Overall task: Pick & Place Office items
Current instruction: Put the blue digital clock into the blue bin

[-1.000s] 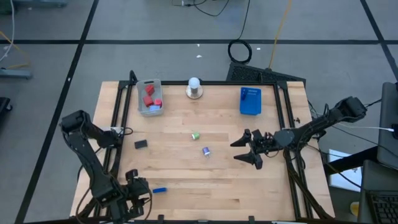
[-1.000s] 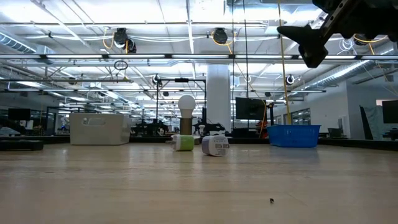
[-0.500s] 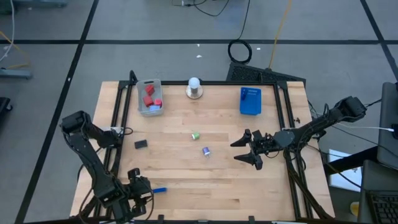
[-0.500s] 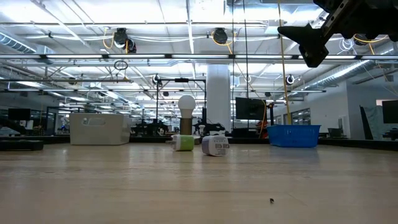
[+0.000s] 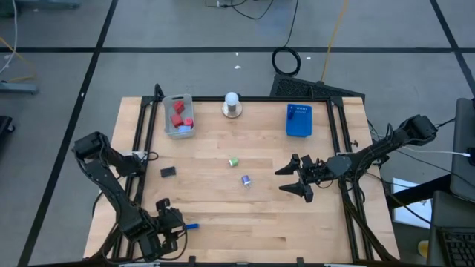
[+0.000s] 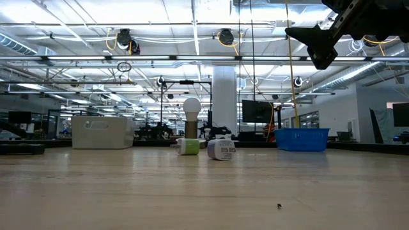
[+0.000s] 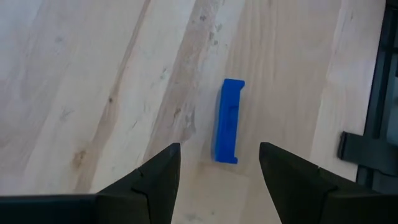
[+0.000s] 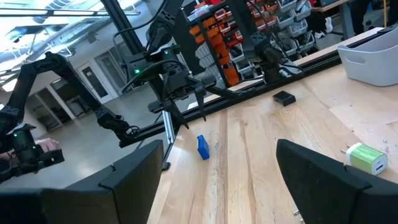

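Note:
A blue stick lies flat near the table's near-left corner; the left wrist view shows the blue stick just ahead of my open left gripper, whose fingers stand apart on either side of its near end without touching. In the high view my left gripper sits just left of it. A green block, a purple block and a black block lie mid-table. Red blocks sit in the grey tray. My right gripper hovers open, right of centre.
A blue tray sits at the far right, a white ball on a grey base at the far edge. A black frame runs along the table's left side. Bare wood lies between the blocks and the near edge.
My left gripper has moved toward the table's right, closing on the blue stick near the near edge. The right arm and all objects have stayed still.

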